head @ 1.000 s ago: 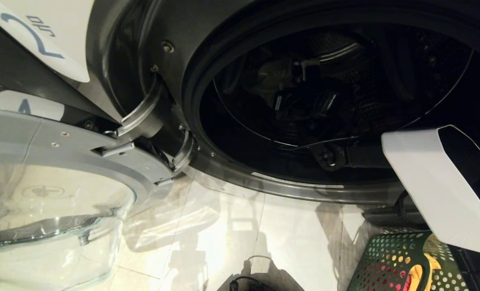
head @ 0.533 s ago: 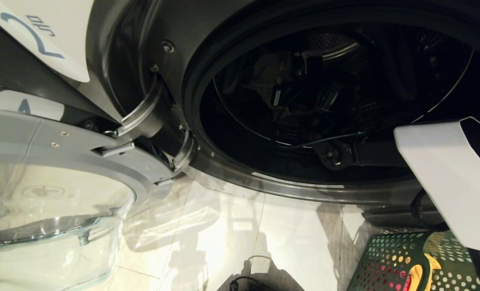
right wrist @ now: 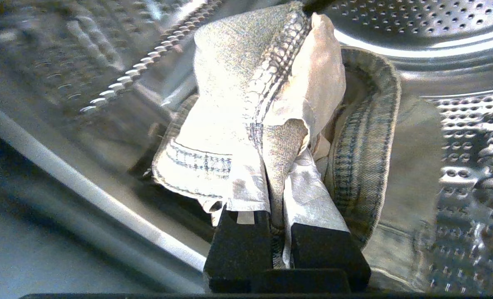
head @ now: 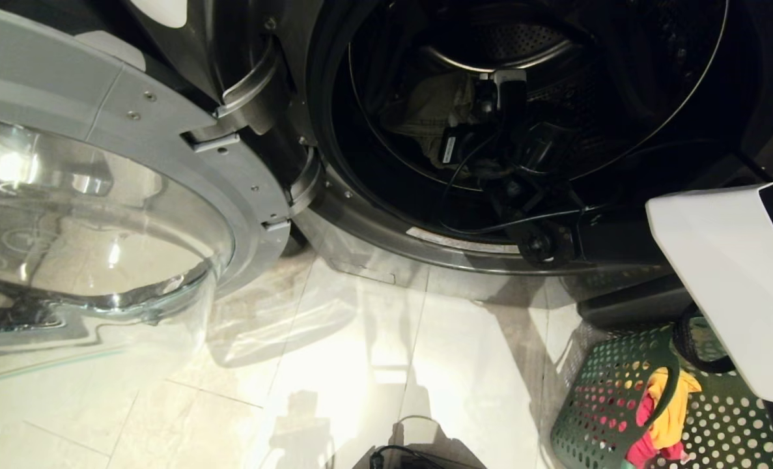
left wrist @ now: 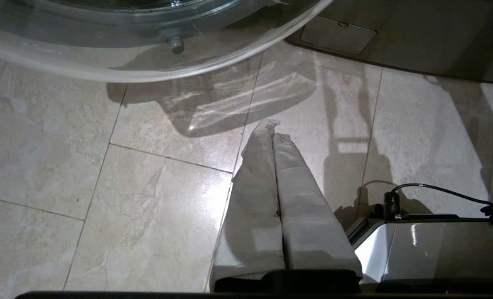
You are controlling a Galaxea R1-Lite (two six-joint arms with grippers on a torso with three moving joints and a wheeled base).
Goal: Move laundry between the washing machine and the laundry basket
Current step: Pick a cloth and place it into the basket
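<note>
While inside the drum, jeans [right wrist: 250,116] pinched between right gripper [right wrist: 277,182] fingers [right wrist: 312,195].

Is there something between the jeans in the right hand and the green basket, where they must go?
Yes, the lower rim of the washer's opening. The right hand is shut on the jeans inside the drum; the washer door is swung open to the left, and the basket stands on the floor below, right.
</note>
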